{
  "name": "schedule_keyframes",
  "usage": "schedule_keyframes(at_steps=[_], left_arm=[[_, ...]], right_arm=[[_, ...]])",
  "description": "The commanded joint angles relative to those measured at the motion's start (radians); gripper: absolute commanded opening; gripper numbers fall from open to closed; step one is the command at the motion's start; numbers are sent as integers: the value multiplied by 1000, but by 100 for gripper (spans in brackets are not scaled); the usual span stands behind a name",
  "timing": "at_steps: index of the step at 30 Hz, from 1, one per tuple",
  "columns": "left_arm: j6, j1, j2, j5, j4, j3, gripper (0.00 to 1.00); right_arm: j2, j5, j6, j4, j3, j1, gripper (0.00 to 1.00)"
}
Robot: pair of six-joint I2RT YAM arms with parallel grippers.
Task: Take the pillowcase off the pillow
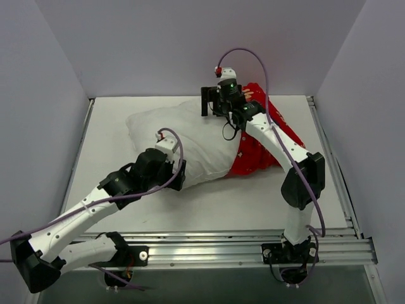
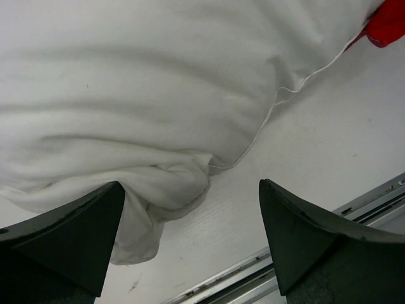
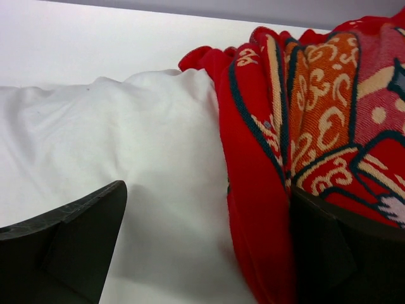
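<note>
The white pillow [image 1: 190,134] lies across the middle of the table. The red printed pillowcase [image 1: 258,155] is bunched over its right end only. My left gripper [image 1: 180,176] sits at the pillow's near corner. In the left wrist view the left gripper [image 2: 190,218] is open, and the crumpled white corner [image 2: 158,199] lies between the jaws, close to the left finger [image 2: 69,237]. My right gripper [image 1: 219,104] is at the pillow's far edge. There the right gripper [image 3: 205,231] is open astride the pillowcase's gathered edge [image 3: 253,190] and the bare pillow [image 3: 126,145].
Aluminium rails run along the table's near edge [image 1: 240,247] and its right side [image 1: 330,149]. Grey walls enclose the table at the back and on both sides. The rail also shows just behind the left fingers [image 2: 266,266].
</note>
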Motion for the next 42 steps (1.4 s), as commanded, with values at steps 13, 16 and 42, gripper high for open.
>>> schedule_keyframes(at_steps=[13, 16, 42], left_arm=[[388, -323, 188, -297, -141, 370, 94], [492, -386, 283, -361, -18, 348, 94], [568, -398, 941, -596, 484, 268, 94]], right_arm=[[-529, 35, 164, -30, -320, -176, 100], [-606, 52, 197, -23, -397, -225, 100], [-777, -2, 217, -53, -651, -270, 100]])
